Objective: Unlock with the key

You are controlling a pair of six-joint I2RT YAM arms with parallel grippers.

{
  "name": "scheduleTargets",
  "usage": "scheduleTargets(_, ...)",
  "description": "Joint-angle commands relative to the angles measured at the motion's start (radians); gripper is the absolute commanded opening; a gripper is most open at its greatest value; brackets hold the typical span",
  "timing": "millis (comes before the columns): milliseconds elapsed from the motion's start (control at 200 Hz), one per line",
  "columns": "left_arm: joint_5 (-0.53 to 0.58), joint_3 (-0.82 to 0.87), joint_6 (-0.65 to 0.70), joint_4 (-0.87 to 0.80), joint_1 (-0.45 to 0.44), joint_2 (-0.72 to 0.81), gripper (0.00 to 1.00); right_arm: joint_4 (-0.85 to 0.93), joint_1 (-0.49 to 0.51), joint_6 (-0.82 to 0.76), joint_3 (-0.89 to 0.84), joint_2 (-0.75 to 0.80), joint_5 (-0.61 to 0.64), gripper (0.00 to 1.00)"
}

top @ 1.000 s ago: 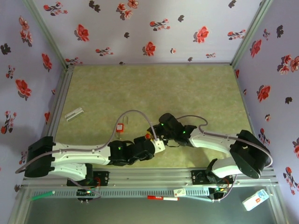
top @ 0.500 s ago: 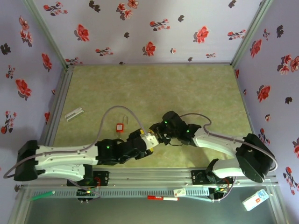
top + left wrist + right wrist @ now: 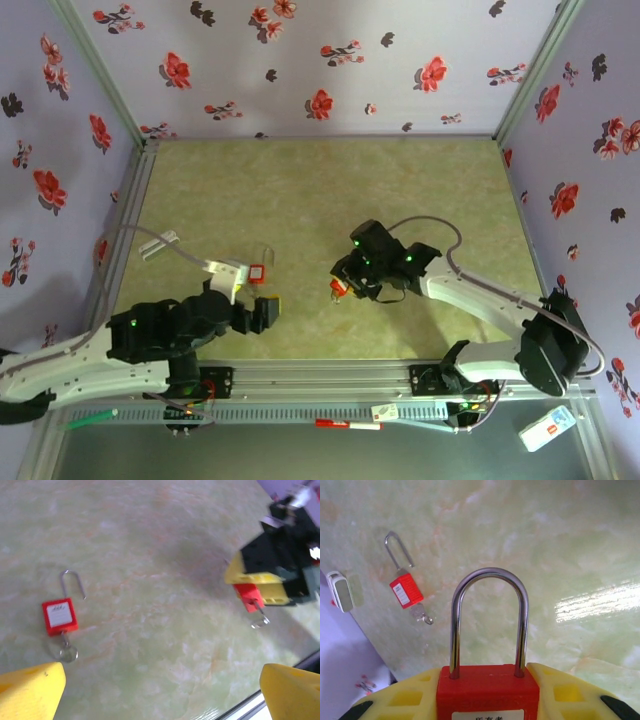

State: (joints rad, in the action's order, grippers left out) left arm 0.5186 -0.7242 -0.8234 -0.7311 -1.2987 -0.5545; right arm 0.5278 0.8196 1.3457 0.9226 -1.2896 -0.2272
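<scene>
Right gripper (image 3: pixel 341 285) is clamped narrow on a red padlock (image 3: pixel 488 687), shackle pointing to 12 in its wrist cam, and the key (image 3: pixel 258 616) hangs out of that lock's bottom end. Left gripper (image 3: pixel 160 692) is spread wide and empty over the table (image 3: pixel 150 555). A second red padlock (image 3: pixel 59 616) lies flat at roughly 9 o'clock from the held one in the top view, well apart.

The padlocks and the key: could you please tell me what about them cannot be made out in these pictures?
Held padlock: its lower body and keyhole are cut off by the bottom edge of the right wrist view.
Dangling piece beneath it: blurred in the left wrist view; key or bare ring, I cannot tell.
Loose padlock: label too small to read.
</scene>
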Motion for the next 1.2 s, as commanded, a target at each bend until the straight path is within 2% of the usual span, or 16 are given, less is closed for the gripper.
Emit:
scheduleTargets(0, -0.040, 0.023, -0.251, -0.020, 0.092, 0.031, 1.00, 0.190, 0.010, -0.238, 0.125, -0.040, 0.078, 0.00)
scheduleTargets(175, -0.235, -0.017, -0.350, 0.022, 0.334, -0.009, 1.00, 0.321, 0.054, -0.405, 0.261, -0.084, 0.129, 0.00)
scheduleTargets(260, -0.399, -0.055, -0.336, 0.094, 0.426, -0.078, 0.99, 0.341, 0.069, -0.421, 0.282, -0.093, 0.144, 0.00)
scheduleTargets(425, -0.613, -0.136, -0.321, 0.212, 0.443, -0.252, 0.94, 0.345, 0.048, -0.351, 0.286, -0.116, 0.131, 0.00)
scheduleTargets(510, -0.705, -0.094, -0.394, 0.386, 0.428, -0.284, 0.89, 0.304, 0.022, -0.302, 0.287, -0.124, 0.109, 0.00)
scheduleTargets(675, -0.702, -0.015, -0.483, 0.595, 0.365, -0.321, 0.80, 0.252, -0.035, -0.233, 0.328, -0.171, 0.060, 0.00)
scheduleTargets(805, -0.669, -0.008, -0.443, 0.630, 0.332, -0.373, 0.74, 0.238, -0.056, -0.224, 0.389, -0.232, 0.007, 0.00)
scheduleTargets(910, -0.636, -0.017, -0.412, 0.596, 0.329, -0.410, 0.68, 0.254, -0.056, -0.226, 0.438, -0.270, -0.012, 0.00)
scheduleTargets(1195, -0.569, 0.043, -0.489, 0.686, 0.322, -0.482, 0.53, 0.220, -0.056, -0.193, 0.447, -0.292, -0.039, 0.00)
